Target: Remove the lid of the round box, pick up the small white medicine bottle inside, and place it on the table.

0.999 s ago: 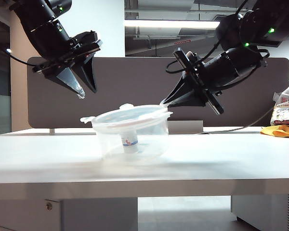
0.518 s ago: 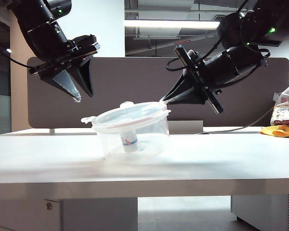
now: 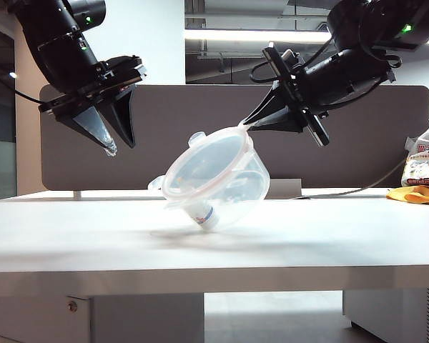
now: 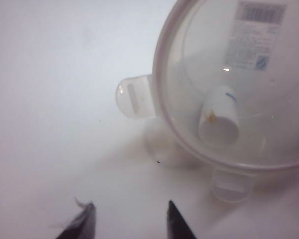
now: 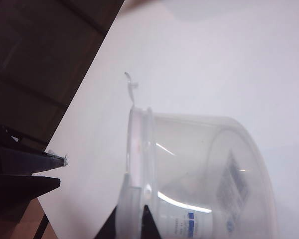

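right tool (image 3: 244,127) pinching lid (image 3: 204,166) rim, tipping round box (image 3: 232,187) on bench (image 3: 343,236) | left tool (image 3: 113,146) hovering at 9 o'clock, half-open, empty | bottle (image 4: 218,119) lying inside | box sticker (image 4: 255,35) barcode blurred, unreadable

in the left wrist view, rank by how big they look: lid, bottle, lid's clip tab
1. lid, fills much of the view, partly cut off at the edge
2. bottle, seen through the lid
3. clip tab, close to the bottle in size, so this order is unsure

Right claw (image 5: 133,219) pinched on the lid (image 5: 139,144) rim — round box (image 5: 214,169) tipped sideways above the table (image 5: 229,59).
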Controlling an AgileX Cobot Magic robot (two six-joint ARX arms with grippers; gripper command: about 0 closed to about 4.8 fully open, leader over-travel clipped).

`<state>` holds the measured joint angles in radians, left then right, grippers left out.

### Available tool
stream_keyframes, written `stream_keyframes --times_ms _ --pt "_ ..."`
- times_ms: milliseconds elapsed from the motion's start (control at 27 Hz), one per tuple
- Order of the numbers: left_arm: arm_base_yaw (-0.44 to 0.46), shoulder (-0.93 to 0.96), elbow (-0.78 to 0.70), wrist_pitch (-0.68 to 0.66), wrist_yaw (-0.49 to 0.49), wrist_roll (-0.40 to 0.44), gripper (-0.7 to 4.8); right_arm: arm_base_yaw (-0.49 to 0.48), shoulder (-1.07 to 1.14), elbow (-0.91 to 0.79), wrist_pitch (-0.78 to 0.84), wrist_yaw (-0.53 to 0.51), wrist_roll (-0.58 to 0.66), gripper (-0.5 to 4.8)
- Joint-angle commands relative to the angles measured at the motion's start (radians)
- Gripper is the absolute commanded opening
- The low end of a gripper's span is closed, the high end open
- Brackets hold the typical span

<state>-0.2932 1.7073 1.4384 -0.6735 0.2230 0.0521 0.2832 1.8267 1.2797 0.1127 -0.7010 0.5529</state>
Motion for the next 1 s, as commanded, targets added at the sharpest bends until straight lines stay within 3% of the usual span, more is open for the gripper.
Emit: stream_keyframes --times_ms 37,259,407,555,999 --pt "-0.001 -0.004 0.005 0.002 -0.002 0.001 1.84 0.001 -0.005 0.003 -0.011 0.002 0.003 -0.02" --pt "-0.001 -0.004 0.005 0.004 -0.002 0.001 1.84 0.010 -0.004 0.003 -0.014 0.007 0.021 -0.02" --pt "-0.001 -0.004 0.005 -0.002 -0.001 0.000 1.84 0.009 0.016 0.002 -0.135 0.080 -0.043 -0.02" --pt "-0.001 -0.003 0.003 0.001 0.002 0.000 1.84 0.009 0.056 0.002 -0.221 0.082 -0.091 -0.02" --pt "-0.001 0.067 0.003 0.024 0.028 -0.027 1.89 0.009 0.064 0.000 -0.191 0.074 -0.090 -0.02"
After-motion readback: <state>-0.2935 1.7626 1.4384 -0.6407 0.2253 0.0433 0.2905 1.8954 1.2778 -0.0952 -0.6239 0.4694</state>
